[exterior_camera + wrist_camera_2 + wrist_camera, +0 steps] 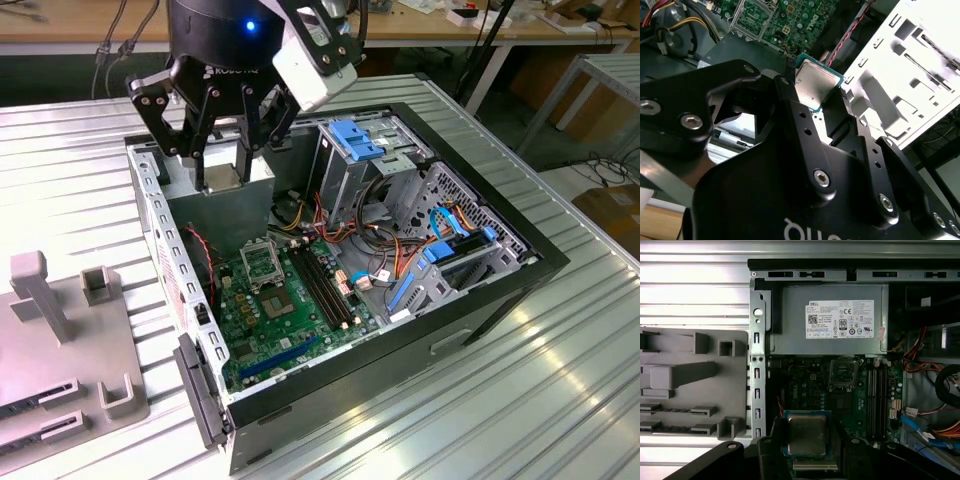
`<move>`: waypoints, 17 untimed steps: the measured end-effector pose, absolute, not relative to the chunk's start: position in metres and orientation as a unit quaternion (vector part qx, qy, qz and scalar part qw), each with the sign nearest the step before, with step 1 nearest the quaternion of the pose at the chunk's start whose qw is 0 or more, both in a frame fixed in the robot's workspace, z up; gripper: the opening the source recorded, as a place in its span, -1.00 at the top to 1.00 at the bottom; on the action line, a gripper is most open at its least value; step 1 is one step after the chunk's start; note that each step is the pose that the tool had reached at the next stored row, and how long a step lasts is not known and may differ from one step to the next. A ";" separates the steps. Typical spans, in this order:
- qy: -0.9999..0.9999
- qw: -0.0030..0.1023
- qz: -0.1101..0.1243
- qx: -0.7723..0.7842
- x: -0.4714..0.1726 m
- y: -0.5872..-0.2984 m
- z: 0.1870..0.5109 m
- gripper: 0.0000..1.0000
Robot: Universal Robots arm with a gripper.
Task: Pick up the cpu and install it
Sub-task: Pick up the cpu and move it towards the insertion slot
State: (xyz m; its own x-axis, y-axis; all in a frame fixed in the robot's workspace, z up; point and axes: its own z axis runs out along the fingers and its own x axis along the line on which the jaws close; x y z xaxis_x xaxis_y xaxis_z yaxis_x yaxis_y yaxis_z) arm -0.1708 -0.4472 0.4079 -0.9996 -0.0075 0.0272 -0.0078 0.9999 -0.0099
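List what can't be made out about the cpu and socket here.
- cpu underside: first wrist view, faces away from the camera; one edge sits behind the end effector.
- socket: second wrist view, cut off by the picture edge.
- socket pins: exterior view, too small.

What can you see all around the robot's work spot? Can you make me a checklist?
Surface: ribbed metal table carrying an open computer case.
Job's things: the cpu is held in the air above the case; the socket on the green board looks empty.
Clutter: grey holder tray beside the case.
Grippers: gripper shut on the cpu.
Cables: red, orange and yellow wires and blue cables inside the case.
Surroundings: wooden bench behind the table; cardboard box at the exterior view's right.
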 end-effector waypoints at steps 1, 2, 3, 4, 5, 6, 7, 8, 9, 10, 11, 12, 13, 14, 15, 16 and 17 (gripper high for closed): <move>-1.000 0.014 0.005 0.004 -0.170 -0.447 0.408 0.06; -1.000 0.014 0.005 0.004 -0.170 -0.447 0.408 0.06; -1.000 0.014 0.005 0.004 -0.169 -0.447 0.408 0.06; -1.000 0.014 0.005 0.004 -0.169 -0.447 0.408 0.06; -1.000 0.014 0.005 0.004 -0.169 -0.447 0.408 0.06; -1.000 0.014 0.005 0.004 -0.169 -0.447 0.408 0.06; -1.000 0.014 0.005 0.004 -0.169 -0.447 0.408 0.06; -1.000 0.014 0.005 0.004 -0.169 -0.447 0.408 0.06; -1.000 0.014 0.005 0.004 -0.169 -0.447 0.408 0.06; -1.000 0.014 0.005 0.004 -0.169 -0.447 0.408 0.06; -1.000 0.014 0.005 0.004 -0.168 -0.447 0.408 0.06; -1.000 0.014 0.005 0.004 -0.168 -0.447 0.408 0.06; -1.000 0.014 0.005 0.004 -0.168 -0.448 0.408 0.06; -1.000 0.014 0.005 0.004 -0.168 -0.448 0.408 0.06; -1.000 0.014 0.005 0.004 -0.168 -0.448 0.408 0.06; -1.000 0.014 0.005 0.004 -0.168 -0.448 0.408 0.06; -1.000 0.014 0.005 0.004 -0.168 -0.448 0.408 0.06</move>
